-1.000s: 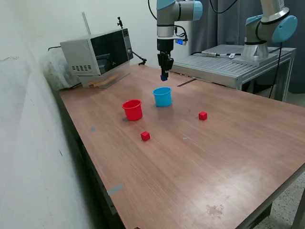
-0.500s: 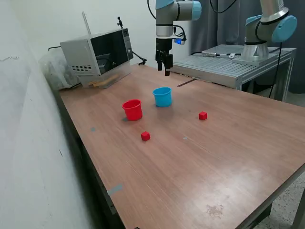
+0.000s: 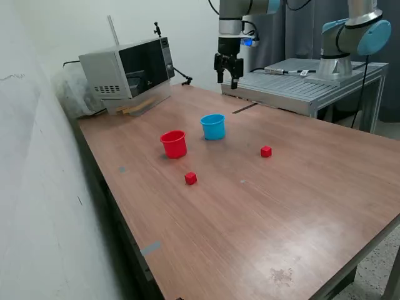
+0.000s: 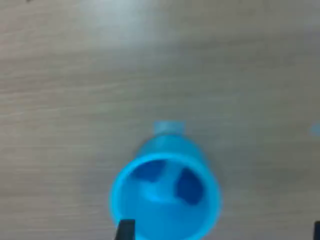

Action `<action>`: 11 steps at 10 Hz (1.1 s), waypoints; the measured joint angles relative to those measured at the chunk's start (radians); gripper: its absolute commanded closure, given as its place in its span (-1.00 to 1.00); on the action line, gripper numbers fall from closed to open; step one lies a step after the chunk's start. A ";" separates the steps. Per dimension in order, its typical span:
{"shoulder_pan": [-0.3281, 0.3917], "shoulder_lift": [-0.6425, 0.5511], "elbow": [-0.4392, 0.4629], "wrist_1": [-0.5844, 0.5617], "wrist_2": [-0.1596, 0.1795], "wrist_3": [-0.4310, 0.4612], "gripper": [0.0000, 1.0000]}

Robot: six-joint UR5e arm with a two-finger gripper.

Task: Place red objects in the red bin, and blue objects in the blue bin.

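From the exterior view, the arm hangs straight down over the far side of the wooden table (image 3: 300, 206), its wrist vertical and the gripper (image 3: 229, 74) held high, up and to the exterior view's right of the blue bin (image 3: 213, 127). Its two fingers stand wide apart with nothing between them. The red bin (image 3: 174, 144) sits just to the left of the blue one. One red cube (image 3: 190, 179) lies nearer than the red bin, and the other red cube (image 3: 266, 151) lies well off to the right. A microwave (image 3: 128, 72) stands at the far left. In the blurred wrist view, the blue bin holds two dark blue cubes (image 4: 189, 188) side by side.
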 measured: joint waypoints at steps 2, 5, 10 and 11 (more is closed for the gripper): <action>0.106 -0.118 0.067 0.057 0.001 -0.033 -1.00; 0.288 -0.213 0.104 0.146 0.000 -0.031 -1.00; 0.388 -0.096 0.024 0.149 0.003 0.047 -1.00; 0.390 -0.051 0.008 0.121 0.004 0.064 -1.00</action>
